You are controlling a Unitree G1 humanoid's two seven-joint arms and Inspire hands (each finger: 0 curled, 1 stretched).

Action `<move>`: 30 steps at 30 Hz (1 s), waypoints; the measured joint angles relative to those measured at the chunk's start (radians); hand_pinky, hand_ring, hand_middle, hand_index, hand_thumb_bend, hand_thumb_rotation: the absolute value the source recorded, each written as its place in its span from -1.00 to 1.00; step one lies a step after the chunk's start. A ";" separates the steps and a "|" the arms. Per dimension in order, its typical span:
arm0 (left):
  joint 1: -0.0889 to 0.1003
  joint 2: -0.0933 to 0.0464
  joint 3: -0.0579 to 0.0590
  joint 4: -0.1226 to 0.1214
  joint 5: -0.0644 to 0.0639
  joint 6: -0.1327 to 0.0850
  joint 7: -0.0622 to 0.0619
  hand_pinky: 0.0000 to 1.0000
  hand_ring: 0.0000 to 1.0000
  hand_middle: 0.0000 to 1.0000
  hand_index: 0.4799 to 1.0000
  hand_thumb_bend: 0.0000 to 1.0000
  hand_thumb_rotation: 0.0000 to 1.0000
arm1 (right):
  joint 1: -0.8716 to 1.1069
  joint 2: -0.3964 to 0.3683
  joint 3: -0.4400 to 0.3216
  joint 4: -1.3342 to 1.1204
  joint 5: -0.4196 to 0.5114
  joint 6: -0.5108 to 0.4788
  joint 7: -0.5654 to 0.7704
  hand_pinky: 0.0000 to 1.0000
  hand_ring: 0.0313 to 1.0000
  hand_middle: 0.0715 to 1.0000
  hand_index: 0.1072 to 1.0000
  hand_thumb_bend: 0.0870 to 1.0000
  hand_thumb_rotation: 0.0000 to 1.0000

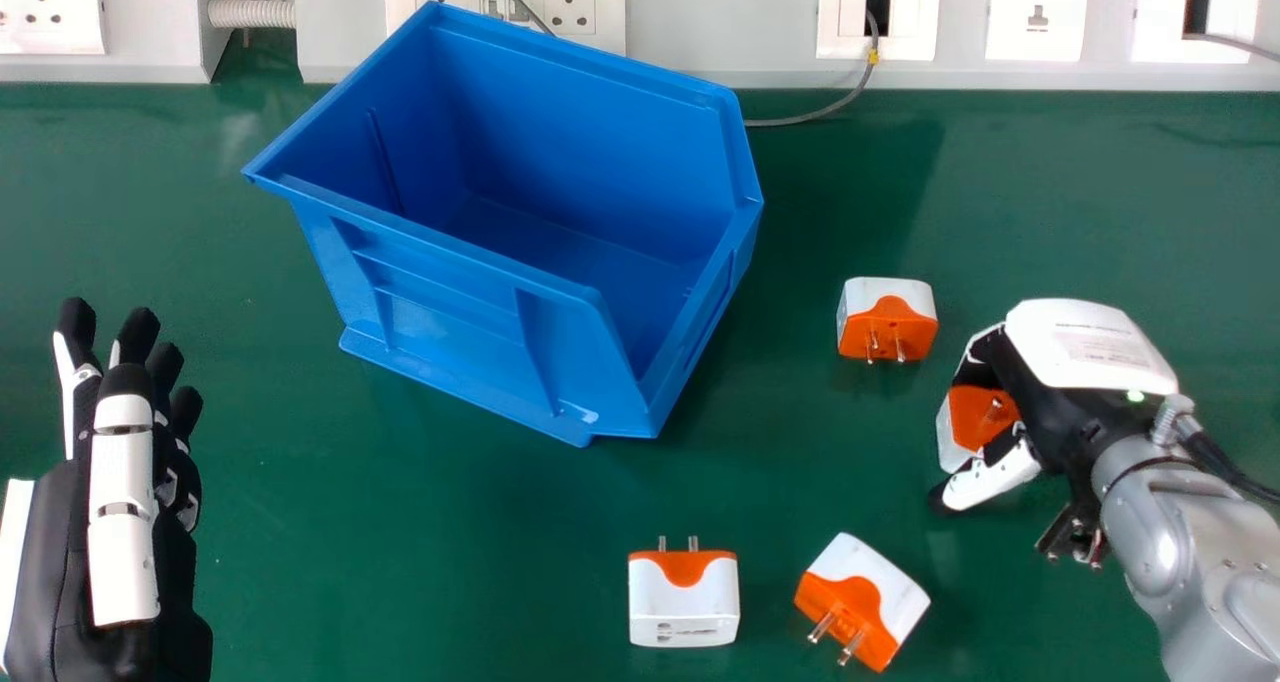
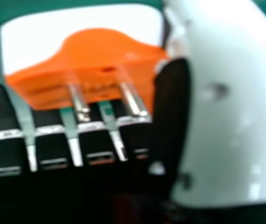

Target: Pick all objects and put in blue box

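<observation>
My right hand (image 1: 1090,347) was closing around one plug adapter (image 1: 980,417), left hand (image 1: 123,552) relaxed; three more adapters (image 1: 887,317) (image 1: 683,602) (image 1: 862,602) on the table (image 1: 450,562) awaited boxing, none seen in the blue box (image 1: 450,302).

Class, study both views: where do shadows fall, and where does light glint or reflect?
Head view: a soft shadow on the green table right of the blue box, a pale reflection on the tabletop to its left; right hand view: bright glints on the prongs of the adapter, deep darkness along the bottom edge.
</observation>
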 measured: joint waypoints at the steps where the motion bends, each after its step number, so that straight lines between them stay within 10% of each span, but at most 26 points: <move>1: -0.001 0.001 0.000 0.000 0.000 0.000 0.000 1.00 1.00 1.00 0.98 -0.50 0.90 | 0.000 0.002 0.000 0.000 0.004 0.000 0.000 -0.09 0.11 0.21 -0.06 -0.07 -0.65; 30: 0.010 0.021 0.004 -0.013 -0.001 0.015 -0.006 1.00 1.00 1.00 0.98 -0.52 0.88 | -0.003 -0.064 -0.005 -0.006 0.019 -0.073 -0.007 -0.24 -0.03 0.07 -0.13 -0.12 -0.71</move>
